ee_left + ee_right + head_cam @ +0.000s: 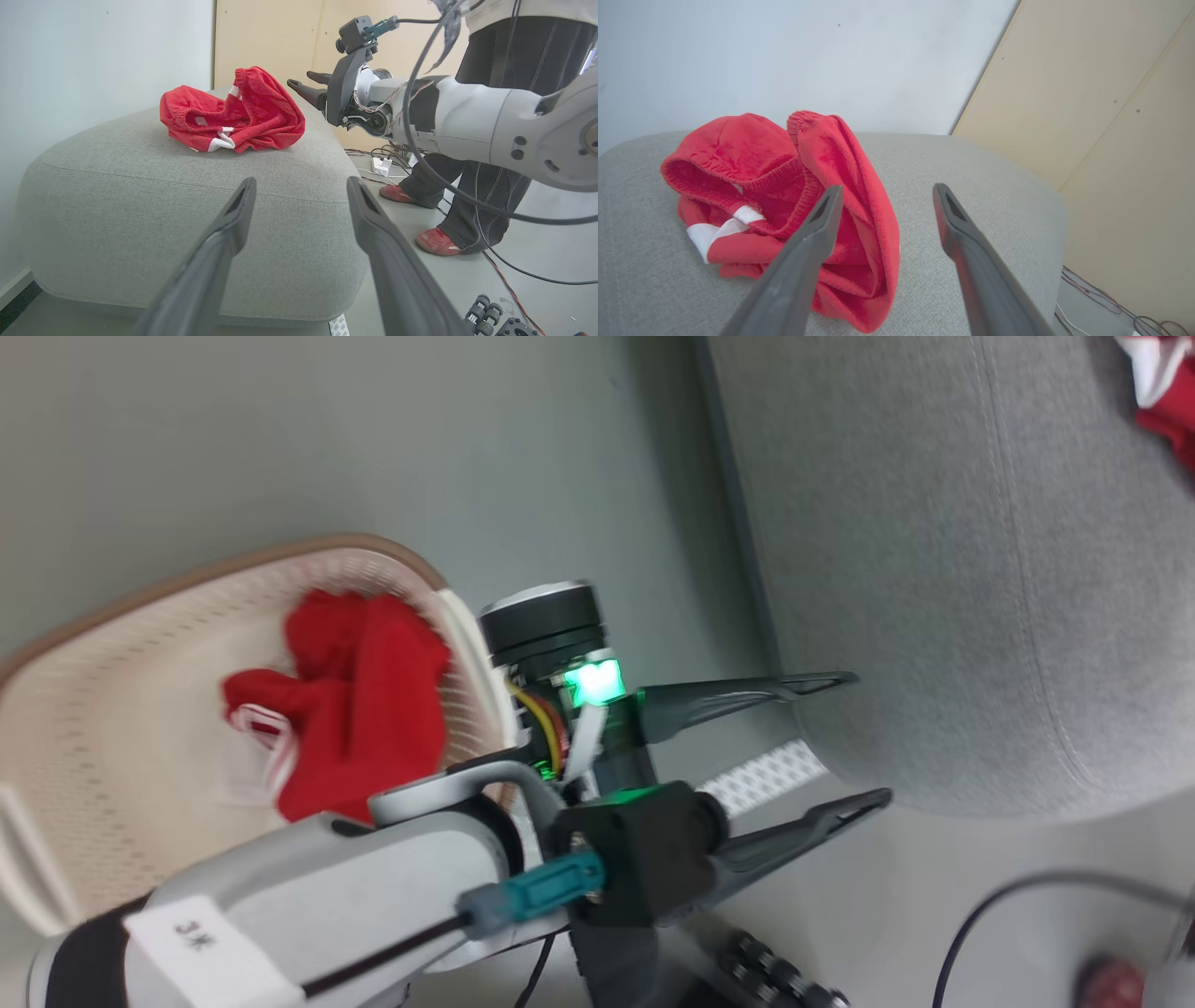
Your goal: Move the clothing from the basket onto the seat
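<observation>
Some red clothes (752, 163) lay on the seat (994, 196), by the right gripper (885, 196). Its jaws were wide apart and held nothing. More red clothes (364, 709) lay in the basket (121, 644). The left gripper (868, 737) was wide apart too, holding nothing.

On my screens, a bright red garment (784, 205) with white trim stands out against the plain grey woven seat (1008, 200). A second red piece (359, 700), white-striped at one edge, shows in the cream basket (121, 728), whose walls are dotted with rows of small holes under a brown rim. I see dark grey fingers on the left gripper (301, 183) and the right gripper (887, 188). A green light (596, 681) glows on the pale arm. A person's shoes (437, 241) are red.
</observation>
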Robot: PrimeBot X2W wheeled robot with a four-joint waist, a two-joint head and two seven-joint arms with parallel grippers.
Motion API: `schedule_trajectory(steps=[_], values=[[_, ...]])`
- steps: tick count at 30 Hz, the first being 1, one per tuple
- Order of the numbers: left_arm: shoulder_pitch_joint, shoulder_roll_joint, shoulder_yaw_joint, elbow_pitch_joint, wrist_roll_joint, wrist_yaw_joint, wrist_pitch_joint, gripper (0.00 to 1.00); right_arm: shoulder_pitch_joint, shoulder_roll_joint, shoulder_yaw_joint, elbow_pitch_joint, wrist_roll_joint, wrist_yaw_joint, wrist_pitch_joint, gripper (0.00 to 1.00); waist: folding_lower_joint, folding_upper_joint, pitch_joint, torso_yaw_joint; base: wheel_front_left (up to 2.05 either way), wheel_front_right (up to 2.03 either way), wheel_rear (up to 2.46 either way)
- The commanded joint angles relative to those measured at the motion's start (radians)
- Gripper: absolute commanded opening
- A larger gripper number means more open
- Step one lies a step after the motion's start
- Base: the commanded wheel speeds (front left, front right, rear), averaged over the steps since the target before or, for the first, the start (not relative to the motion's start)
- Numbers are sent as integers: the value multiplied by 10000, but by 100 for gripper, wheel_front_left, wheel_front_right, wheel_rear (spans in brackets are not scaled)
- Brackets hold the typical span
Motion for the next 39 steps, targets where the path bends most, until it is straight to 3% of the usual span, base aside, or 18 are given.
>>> schedule_trajectory(steps=[1,10,16,22,29,39], values=[[334,60,54,81,-84,137,-295,100,531,29,233,-259,164,-6,-7,100,1,0,-1050,1014,0,0,0],[1814,212,724,664,-451,1389,-1820,100,2404,19,2697,-1498,403,-6,442,100,1,0,-2846,2611,0,0,0],[3197,278,1304,1292,-1080,2405,-2649,100,2875,13,4275,-954,486,-6,350,100,1,0,-4068,3708,0,0,0],[4748,304,2244,1945,-1633,3509,-3056,100,3349,-402,5583,-225,787,-8,137,100,1,0,-5279,4642,0,0,0],[6620,241,3757,2153,-1658,4559,-3128,100,3924,-807,7058,78,1371,-8,-12,100,1,0,-6535,5299,0,0,0],[9901,-79,6535,1939,-724,5470,-3128,100,5486,-605,7573,-754,1406,-6,-6,100,1,0,-8178,5636,0,0,0]])
